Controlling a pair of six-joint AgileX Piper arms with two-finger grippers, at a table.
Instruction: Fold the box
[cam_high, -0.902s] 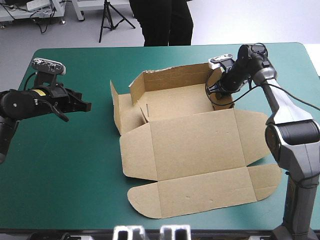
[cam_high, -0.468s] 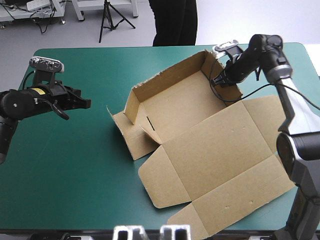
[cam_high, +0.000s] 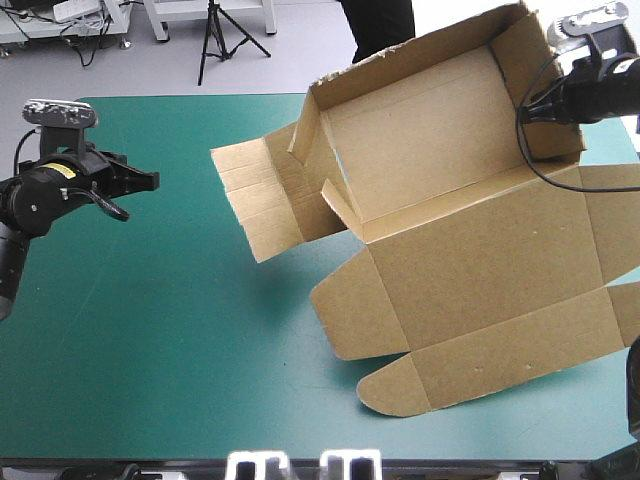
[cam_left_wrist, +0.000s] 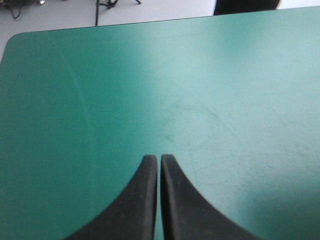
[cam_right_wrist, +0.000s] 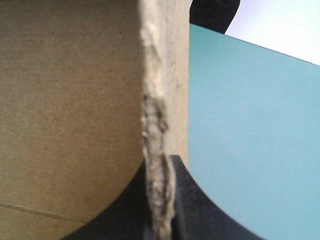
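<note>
The right gripper (cam_right_wrist: 161, 167) is clamped almost closed on the box (cam_high: 470, 250): the rough cut edge of one brown side wall stands on edge between its two black fingers. The wall held is at the right end of the tray section, above the far right part of the desk (cam_high: 150, 330). The box hangs tilted from this grip, its tray section uppermost with walls raised and its open side toward the high camera. The flat lid panel slopes down toward the desk's near edge, and a creased flap sticks out on the left. The left gripper (cam_left_wrist: 159, 159) has its fingers pressed together, holding nothing, over bare teal-green cover at the desk's left side, well apart from the box.
</note>
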